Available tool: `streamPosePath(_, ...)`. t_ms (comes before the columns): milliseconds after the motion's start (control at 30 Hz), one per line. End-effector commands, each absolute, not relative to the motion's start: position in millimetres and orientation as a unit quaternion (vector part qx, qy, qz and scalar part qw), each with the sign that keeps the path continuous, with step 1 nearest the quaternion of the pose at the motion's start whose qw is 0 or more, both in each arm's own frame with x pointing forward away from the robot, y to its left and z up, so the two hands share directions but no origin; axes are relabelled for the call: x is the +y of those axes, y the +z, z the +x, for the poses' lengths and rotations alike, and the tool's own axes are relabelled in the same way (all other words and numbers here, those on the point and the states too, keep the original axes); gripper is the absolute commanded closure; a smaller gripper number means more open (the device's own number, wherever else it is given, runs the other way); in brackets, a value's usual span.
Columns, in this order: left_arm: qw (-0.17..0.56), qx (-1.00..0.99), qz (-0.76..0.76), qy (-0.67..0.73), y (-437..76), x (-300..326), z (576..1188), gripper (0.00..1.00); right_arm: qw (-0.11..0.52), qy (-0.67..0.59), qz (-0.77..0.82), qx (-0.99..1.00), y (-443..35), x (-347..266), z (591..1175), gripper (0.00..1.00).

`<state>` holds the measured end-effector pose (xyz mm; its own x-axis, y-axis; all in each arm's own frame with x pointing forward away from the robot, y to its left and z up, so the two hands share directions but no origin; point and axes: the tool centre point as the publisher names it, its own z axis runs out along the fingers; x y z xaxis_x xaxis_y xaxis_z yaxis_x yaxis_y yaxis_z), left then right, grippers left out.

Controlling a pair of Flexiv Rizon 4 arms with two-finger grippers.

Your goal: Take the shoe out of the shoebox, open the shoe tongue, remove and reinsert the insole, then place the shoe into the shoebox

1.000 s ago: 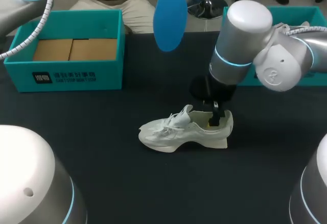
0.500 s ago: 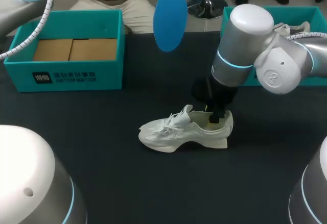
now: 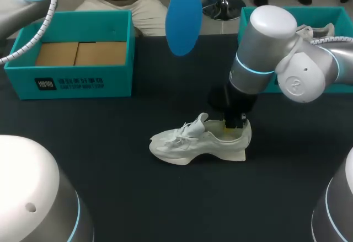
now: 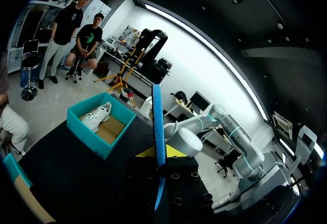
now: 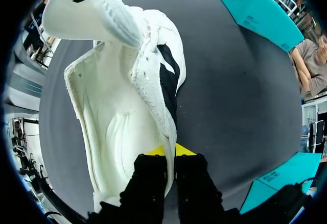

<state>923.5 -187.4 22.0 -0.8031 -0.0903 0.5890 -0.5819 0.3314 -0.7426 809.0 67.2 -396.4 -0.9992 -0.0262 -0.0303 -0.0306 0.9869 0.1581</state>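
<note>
A white shoe [image 3: 198, 143] stands on the black table, toe pointing left, its tongue [image 5: 97, 9] pulled up. My right gripper [image 3: 234, 123] is at the heel end, one finger inside the opening and one outside. In the right wrist view that gripper [image 5: 169, 151] is shut on the shoe's collar wall [image 5: 162, 106]. The shoe's inside [image 5: 110, 132] shows bare and white. A blue insole [image 3: 183, 13] hangs high over the table's far side. In the left wrist view it [image 4: 159, 127] stands edge-on, with my left gripper [image 4: 160, 155] shut on it.
A teal shoebox [image 3: 71, 82] with a cardboard floor stands at the back left. A second teal box [image 3: 331, 16] at the back right holds another white shoe [image 3: 317, 31], partly behind my right arm [image 3: 276, 49].
My right gripper has closed from wide open onto the shoe's collar, and the arm has shifted slightly right. The shoe and the raised insole have stayed put.
</note>
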Motion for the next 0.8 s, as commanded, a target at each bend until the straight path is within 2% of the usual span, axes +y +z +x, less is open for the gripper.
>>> streamPosePath(33, 0.229, -0.783, 0.215, 0.537, 22, -188, 923, 1.00, 0.016, 0.079, -0.015, 0.997, -392, 67, 806, 1.00)
streamPosePath(600, 0.229, -0.783, 0.215, 0.537, 22, -188, 923, 1.00, 0.023, 0.096, 0.009, 0.995, -298, 47, 811, 1.00)
streamPosePath(800, 0.229, -0.783, 0.215, 0.537, 22, -188, 923, 1.00, 0.023, 0.077, 0.013, 0.997, -283, 46, 816, 1.00)
